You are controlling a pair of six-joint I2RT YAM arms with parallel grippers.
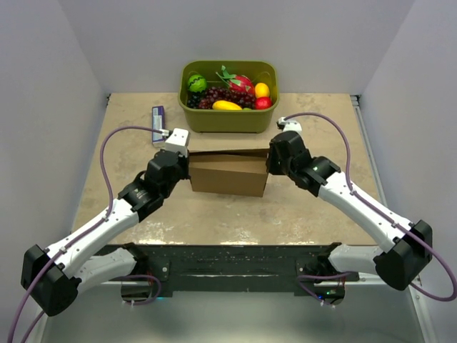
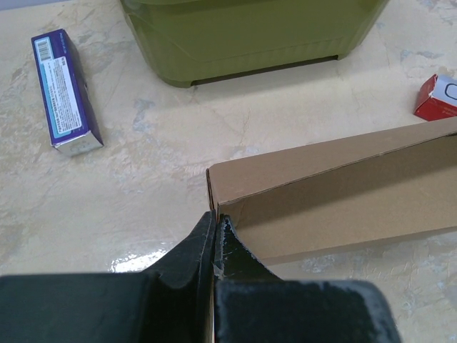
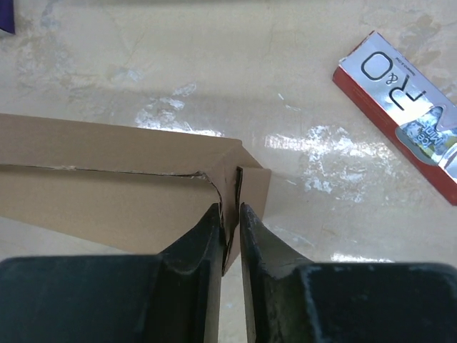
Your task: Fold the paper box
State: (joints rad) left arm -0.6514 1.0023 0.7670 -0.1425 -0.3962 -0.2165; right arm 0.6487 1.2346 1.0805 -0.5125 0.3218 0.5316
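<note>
- Two white-and-black robot arms rise from a black base plate (image 1: 228, 268) at the near edge of a pale, mottled stone-look table (image 1: 214, 221). The left arm (image 1: 93, 236) and the right arm (image 1: 364, 207) both lean inward toward the middle.
- The left gripper (image 2: 215, 232) is at the left end of the plain brown cardboard paper box (image 1: 228, 175). Its black fingers are pressed fully together at the near corner, with a thin sliver of brown card pinched between them.
- The right gripper (image 3: 230, 214) is at the opposite, right end. Its fingers stand only a slit apart, astride the upright edge of the end flap. Pale table shows through the gap beside the card, so the flap sits between the fingers but is not clamped.
- The paper box lies in the middle of the table between the two grippers, its long side running left to right. It is a fairly tall rectangle with its walls up and a top seam running along its length. At the right corner the card is creased and slightly ragged.
- Beyond the box on the left lies a small purple carton with a barcode label (image 2: 64, 93), flat on the table and well apart from the box.
- On the right lies a red-and-silver carton with large printed letters (image 3: 407, 107), also flat — near the box's right end but not touching it.
- Farthest back, against the rear wall, stands an olive-green plastic tub (image 1: 228, 118) holding assorted toy fruit (image 1: 227, 93) — grapes, plus yellow, red and green pieces.
</note>
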